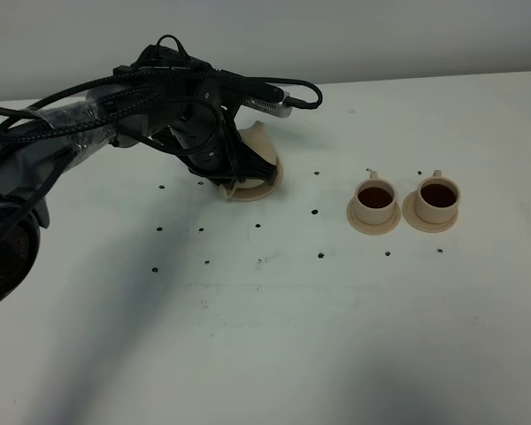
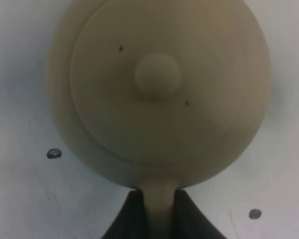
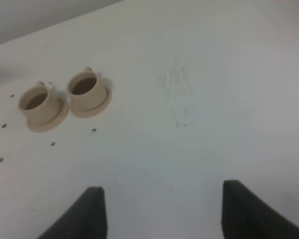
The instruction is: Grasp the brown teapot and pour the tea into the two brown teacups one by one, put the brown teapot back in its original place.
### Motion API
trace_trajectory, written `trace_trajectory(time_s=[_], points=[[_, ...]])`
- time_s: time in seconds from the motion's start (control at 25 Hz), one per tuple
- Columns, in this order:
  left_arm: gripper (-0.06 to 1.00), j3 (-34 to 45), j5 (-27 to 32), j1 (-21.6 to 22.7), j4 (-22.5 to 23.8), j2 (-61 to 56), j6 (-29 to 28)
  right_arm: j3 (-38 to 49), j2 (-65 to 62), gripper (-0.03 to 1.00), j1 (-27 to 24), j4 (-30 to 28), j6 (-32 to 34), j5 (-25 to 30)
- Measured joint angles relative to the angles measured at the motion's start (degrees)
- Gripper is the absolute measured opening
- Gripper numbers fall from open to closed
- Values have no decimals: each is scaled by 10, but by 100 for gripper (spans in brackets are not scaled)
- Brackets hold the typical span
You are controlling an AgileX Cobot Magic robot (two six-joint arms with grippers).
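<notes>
At centre-right of the overhead view, the two brown teacups (image 1: 373, 200) (image 1: 437, 198) stand side by side on their small saucers, both showing dark tea (image 1: 374, 194) inside, so pouring looks finished. Up and left of them, the brown teapot (image 1: 257, 150) sits upright over the wide saucer (image 1: 252, 189), mostly hidden under the left arm (image 1: 80, 124); whether its base is fully seated on the saucer I cannot tell. Left wrist view: the left gripper (image 2: 159, 211) is clamped on the teapot's loop handle, lid and knob level above it. Judgement: what is left is confirming the pot is down, releasing the handle and backing the arm away. Right gripper (image 3: 162, 209) hangs spread wide, empty, over bare table (image 1: 274, 336), with the cups near the upper left of its view. Obstacles: none near the pot; the white top carries only small dark dots. The cups stand well apart from the teapot, so withdrawal toward the left should not threaten them.
</notes>
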Motion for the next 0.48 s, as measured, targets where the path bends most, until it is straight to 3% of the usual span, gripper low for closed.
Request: trace_trajectory(time_s=[0.48], points=[[11, 0, 3, 0, 13, 5, -1, 0, 0, 49, 0, 0, 0, 0]])
